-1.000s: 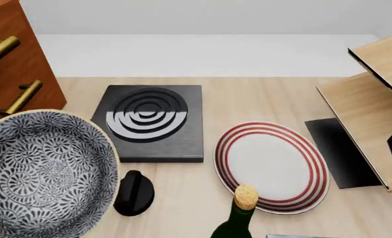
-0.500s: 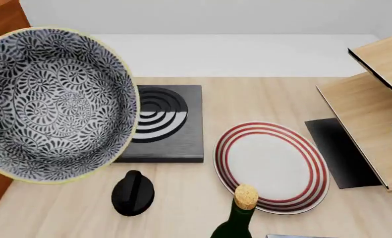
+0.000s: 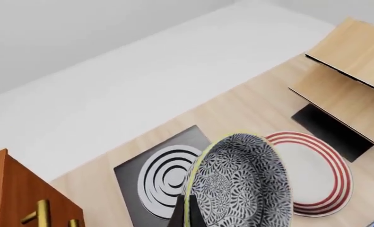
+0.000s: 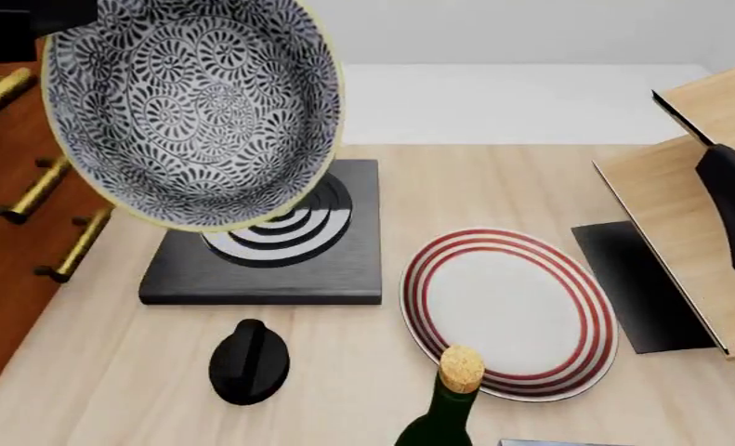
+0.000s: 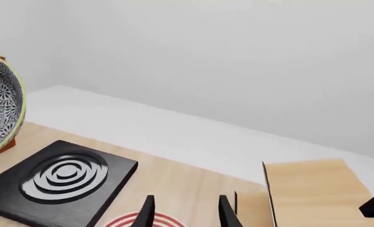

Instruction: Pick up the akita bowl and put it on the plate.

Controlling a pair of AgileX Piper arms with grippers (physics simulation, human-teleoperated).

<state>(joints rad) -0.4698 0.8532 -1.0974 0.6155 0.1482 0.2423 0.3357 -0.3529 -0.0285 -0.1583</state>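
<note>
Left gripper [image 3: 185,218] clamped on the rim of the akita bowl [image 4: 193,111], only dark finger tips showing at the frame edge of the left wrist view. Bowl held high in the air, tilted with its patterned inside toward the front camera, hanging over the black ringed slab [image 4: 268,243] and beside the wooden drawer unit [image 4: 20,214] with brass handles. Well apart from the plate [image 4: 510,311], which lies flat on the table [image 4: 380,390] to the right of the slab. Right gripper [image 5: 185,210] with fingers spread apart, nothing between them — hovering in front of the wooden rack, off to the side of the plate, though little of it shows. Nearer the camera: a black knob [image 4: 248,362] and a corked green bottle [image 4: 448,404]. At right, a wooden rack [image 4: 683,195].
</note>
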